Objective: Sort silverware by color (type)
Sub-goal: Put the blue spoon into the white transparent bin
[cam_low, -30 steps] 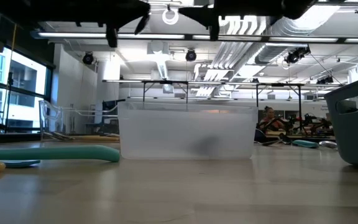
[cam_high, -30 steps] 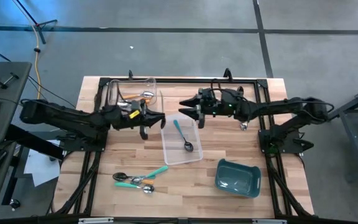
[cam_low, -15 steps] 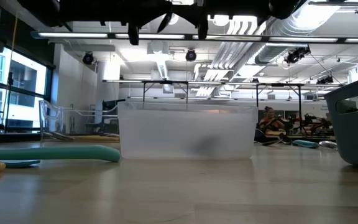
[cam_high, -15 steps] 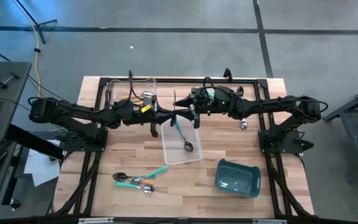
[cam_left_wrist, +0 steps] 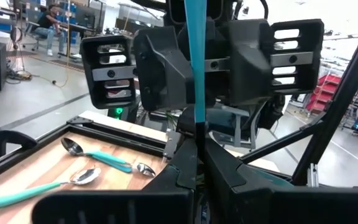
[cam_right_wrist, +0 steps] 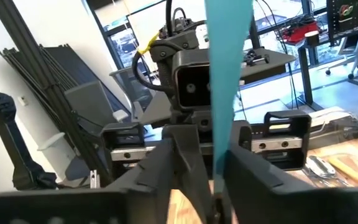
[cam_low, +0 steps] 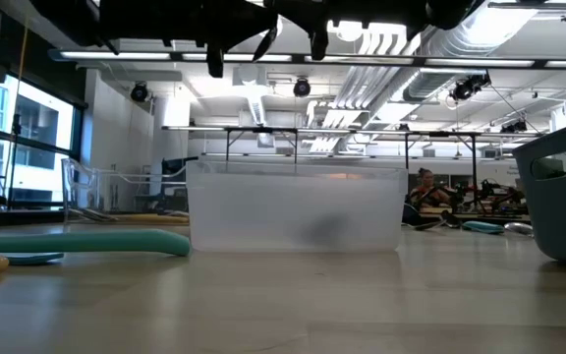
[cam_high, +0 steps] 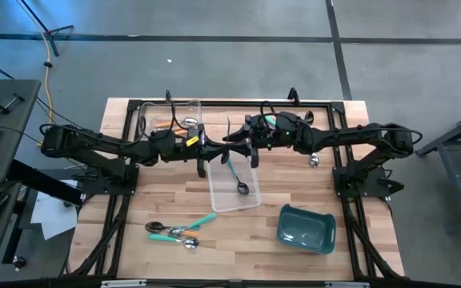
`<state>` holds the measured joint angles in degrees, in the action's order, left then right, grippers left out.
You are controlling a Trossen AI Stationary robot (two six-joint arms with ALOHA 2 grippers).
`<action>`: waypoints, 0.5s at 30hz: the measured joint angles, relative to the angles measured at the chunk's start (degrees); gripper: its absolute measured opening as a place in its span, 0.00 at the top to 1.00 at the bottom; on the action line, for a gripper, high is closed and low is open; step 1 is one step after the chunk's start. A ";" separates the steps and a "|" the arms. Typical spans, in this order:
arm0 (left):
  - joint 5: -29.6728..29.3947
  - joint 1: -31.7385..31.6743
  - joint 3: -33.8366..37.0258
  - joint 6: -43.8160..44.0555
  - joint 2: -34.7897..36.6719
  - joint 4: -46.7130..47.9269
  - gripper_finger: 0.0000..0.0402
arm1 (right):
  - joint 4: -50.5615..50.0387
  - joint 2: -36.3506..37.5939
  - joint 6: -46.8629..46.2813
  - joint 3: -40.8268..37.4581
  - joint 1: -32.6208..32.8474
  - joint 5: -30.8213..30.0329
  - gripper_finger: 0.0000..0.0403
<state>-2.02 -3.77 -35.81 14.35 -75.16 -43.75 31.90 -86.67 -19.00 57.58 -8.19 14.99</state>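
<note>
Both arms meet in the air over the middle of the bench, a bit toward the back edge, right above the back end of the clear tray (cam_high: 214,200). The left gripper (cam_left_wrist: 194,146) has its fingers pressed tight on the slim handle of a teal spoon (cam_left_wrist: 194,62), which stands upright between them. The right gripper (cam_right_wrist: 215,180) faces it head on, and the same handle runs up between its fingers too. I honestly can't tell if that side is actually squeezing it or just sitting around it.

Inside the clear tray there's another teal-handled spoon (cam_high: 235,174), lying with its bowl toward the front edge. A second clear tray (cam_high: 144,120) sits at the back left corner with orange-handled spoons (cam_high: 165,126) in it; how many is too small to make out. Near the front left there's a loose bunch of spoons (cam_high: 174,230) with teal and greenish handles lying right on the wood, some overlapping. A few spoons are by the right edge, around and under the right arm, at least two with teal handles. The teal bin (cam_high: 304,228) sits at the front right, well apart from the trays.
</note>
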 joint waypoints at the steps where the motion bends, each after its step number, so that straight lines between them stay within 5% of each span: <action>1: 0.00 0.00 0.00 0.00 0.01 0.00 1.00 | -0.01 0.00 0.00 -0.02 -0.06 -0.05 0.76; 6: 0.28 0.04 0.00 0.01 0.04 -0.11 1.00 | -0.15 0.00 0.03 -0.02 -0.12 -0.45 0.97; 15: 0.76 -0.93 0.00 4.91 0.16 0.82 0.91 | -0.39 0.00 1.88 -0.11 -0.23 -1.03 0.98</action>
<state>-1.26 -4.70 -35.81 19.26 -75.00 -42.92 31.51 -86.67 -17.12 57.47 -8.42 13.95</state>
